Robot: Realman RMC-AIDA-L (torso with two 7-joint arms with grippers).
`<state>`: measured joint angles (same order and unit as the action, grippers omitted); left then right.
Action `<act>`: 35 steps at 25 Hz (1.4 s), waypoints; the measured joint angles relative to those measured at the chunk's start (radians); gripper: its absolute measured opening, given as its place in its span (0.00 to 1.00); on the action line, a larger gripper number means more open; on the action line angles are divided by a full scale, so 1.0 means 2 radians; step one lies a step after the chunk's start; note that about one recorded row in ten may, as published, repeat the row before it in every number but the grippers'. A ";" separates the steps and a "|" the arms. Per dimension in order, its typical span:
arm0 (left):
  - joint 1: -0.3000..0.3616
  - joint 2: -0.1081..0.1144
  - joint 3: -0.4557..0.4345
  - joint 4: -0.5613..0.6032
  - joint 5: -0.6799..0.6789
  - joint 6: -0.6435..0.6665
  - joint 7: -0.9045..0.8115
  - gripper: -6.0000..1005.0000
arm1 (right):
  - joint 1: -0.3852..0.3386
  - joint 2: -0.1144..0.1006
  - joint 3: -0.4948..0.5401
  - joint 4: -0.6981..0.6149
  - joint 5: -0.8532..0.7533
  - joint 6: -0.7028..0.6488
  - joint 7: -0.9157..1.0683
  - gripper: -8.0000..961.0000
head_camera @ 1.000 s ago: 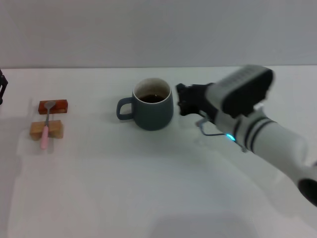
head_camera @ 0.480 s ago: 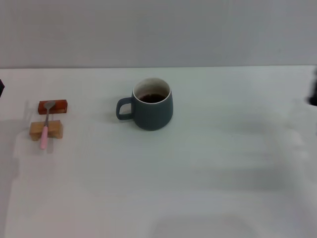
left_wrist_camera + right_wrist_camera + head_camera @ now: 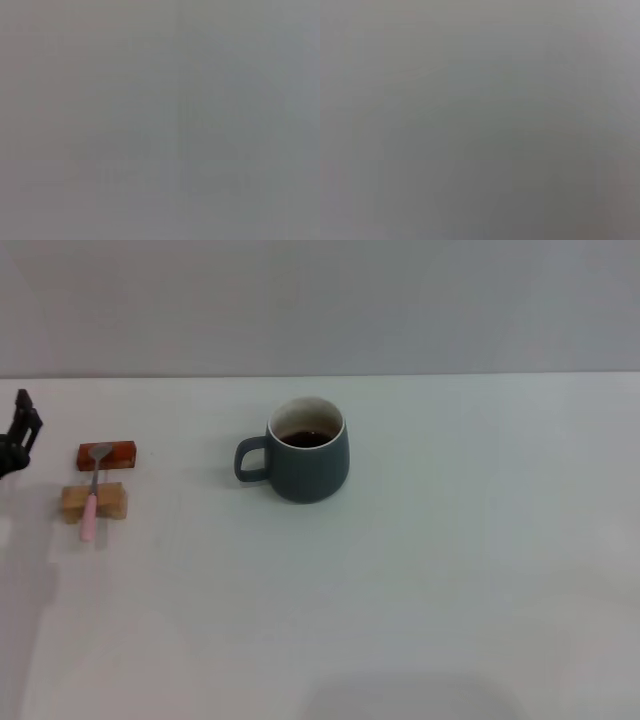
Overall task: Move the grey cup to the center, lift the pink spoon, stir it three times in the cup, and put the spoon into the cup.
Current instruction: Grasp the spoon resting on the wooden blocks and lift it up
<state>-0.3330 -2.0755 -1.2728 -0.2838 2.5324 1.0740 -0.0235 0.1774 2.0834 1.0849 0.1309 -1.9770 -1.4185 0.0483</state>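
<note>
— White desk [image 3: 420,590] under a grey wall fills the head view. How far along?

— The cup [image 3: 308,462] stands near the middle, dark liquid inside, so the first step looks done. The spoon [image 3: 93,495] lies untouched across two blocks, red [image 3: 120,455] and wooden [image 3: 110,502], far left. Lifting, stirring and dropping in remain.

— Grippers?

— The left gripper [image 3: 18,432] peeks in beside the blocks; its jaws can't be judged. The right is out of sight.

— Wrist views?

— Both show featureless grey.

Pink spoon [image 3: 92,498] lies across two blocks [image 3: 94,501] — left of cup [image 3: 303,463].
</note>
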 joint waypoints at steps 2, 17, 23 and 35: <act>0.004 -0.001 0.013 -0.001 0.000 0.001 0.000 0.80 | -0.005 0.000 0.001 -0.003 0.006 -0.002 0.000 0.04; 0.069 0.000 0.129 -0.052 0.000 0.020 -0.019 0.80 | -0.025 0.000 0.052 -0.021 0.015 0.013 0.006 0.45; 0.084 -0.002 0.166 -0.052 0.000 0.017 -0.016 0.80 | -0.022 -0.001 0.055 -0.023 0.015 0.026 0.006 0.67; 0.086 -0.001 0.169 -0.049 0.000 -0.035 0.011 0.80 | -0.019 -0.002 0.055 -0.023 0.015 0.027 0.007 0.86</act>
<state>-0.1617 -2.0784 -0.9347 -0.3812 2.5324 1.0037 -0.0025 0.1385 2.0799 1.1945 0.0843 -1.9464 -1.3652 0.0623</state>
